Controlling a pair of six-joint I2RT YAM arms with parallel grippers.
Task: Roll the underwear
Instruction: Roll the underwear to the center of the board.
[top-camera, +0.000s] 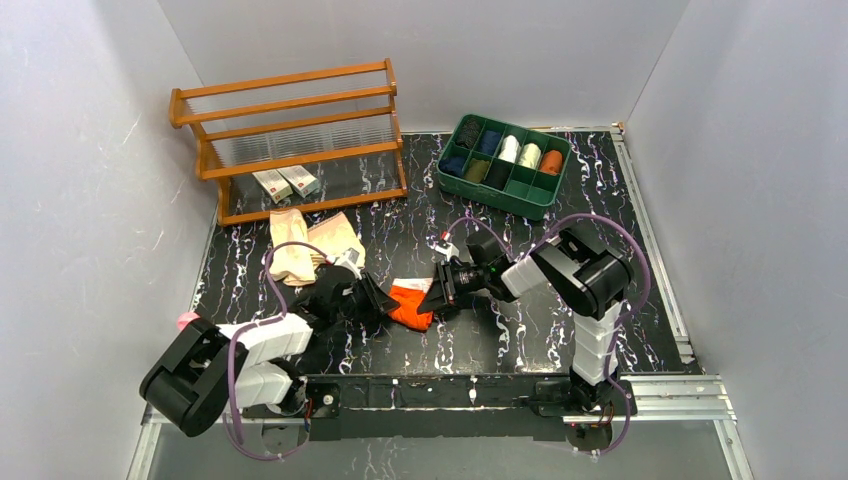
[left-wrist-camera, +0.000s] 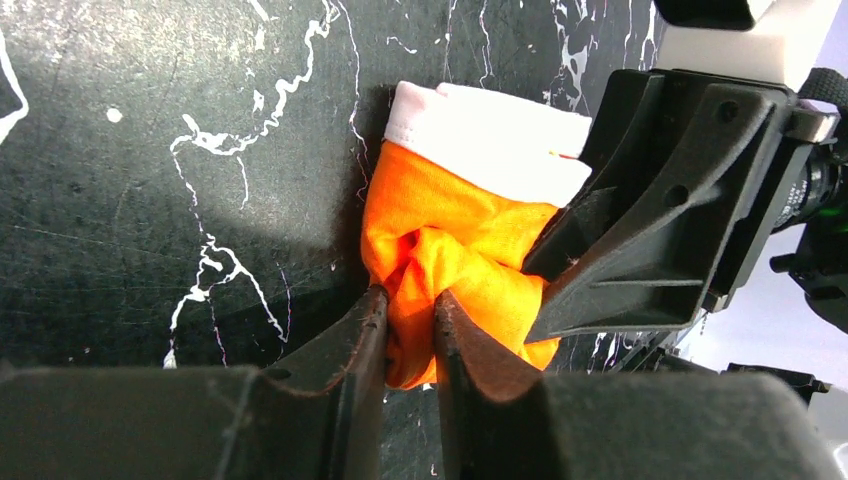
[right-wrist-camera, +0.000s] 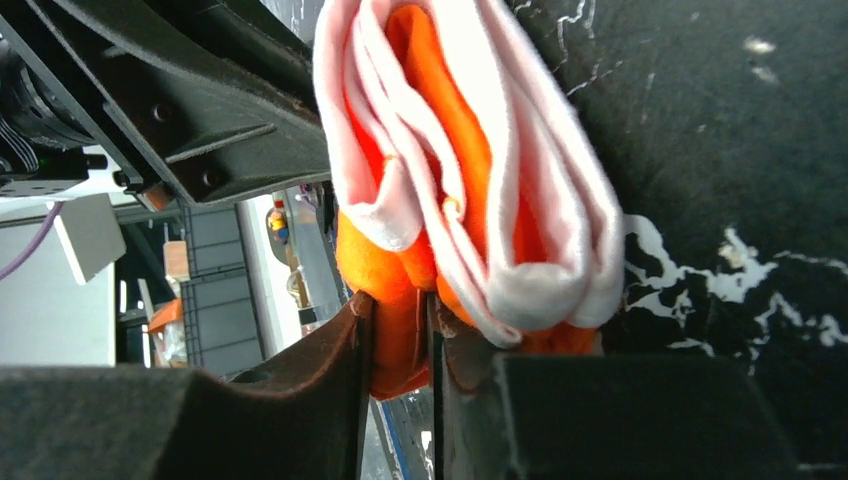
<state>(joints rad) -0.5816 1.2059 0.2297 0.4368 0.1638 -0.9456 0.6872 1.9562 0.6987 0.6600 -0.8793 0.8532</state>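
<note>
Bright orange cloth underwear with white trim (top-camera: 410, 303) lies near the black marbled surface's (top-camera: 500, 335) six o'clock. The left end effector (left-wrist-camera: 410, 325) pinches it from nine o'clock and the right end effector (right-wrist-camera: 398, 330) from three, probably to hold the folds compact for rolling.

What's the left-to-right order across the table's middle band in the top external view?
In order: pale tan cloth underwear → left tool → bright orange cloth underwear with white trim → right tool. Both tools are shut on the orange garment.
</note>
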